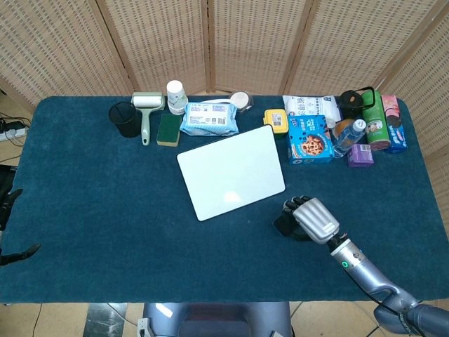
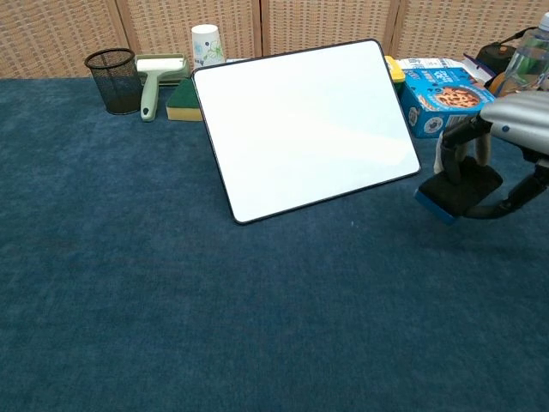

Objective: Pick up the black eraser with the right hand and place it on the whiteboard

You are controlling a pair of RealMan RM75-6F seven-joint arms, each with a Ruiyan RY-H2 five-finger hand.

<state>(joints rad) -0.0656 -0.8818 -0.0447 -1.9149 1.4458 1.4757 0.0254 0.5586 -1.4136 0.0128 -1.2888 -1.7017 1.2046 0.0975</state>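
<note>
1. Blue cloth covers the table [image 1: 105, 203]; wide bare stretches lie along its near and left sides, while clutter crowds the far edge.
2. White whiteboard [image 1: 231, 172] lies near the middle, with open cloth between its near right corner and the right hand [image 1: 313, 220].
3. Along the far edge sit a mesh pen cup [image 1: 126, 119], a lint roller [image 1: 146, 112], a green sponge [image 1: 168, 129] and a cookie box [image 1: 310, 139].
4. The right hand holds the black eraser [image 2: 461, 189], fingers [image 2: 464, 137] curled over its top and thumb below.
5. The eraser hangs clear of the cloth, just right of the whiteboard's near right corner, not touching it.
6. The left hand shows only at the left edge of the head view.
</note>
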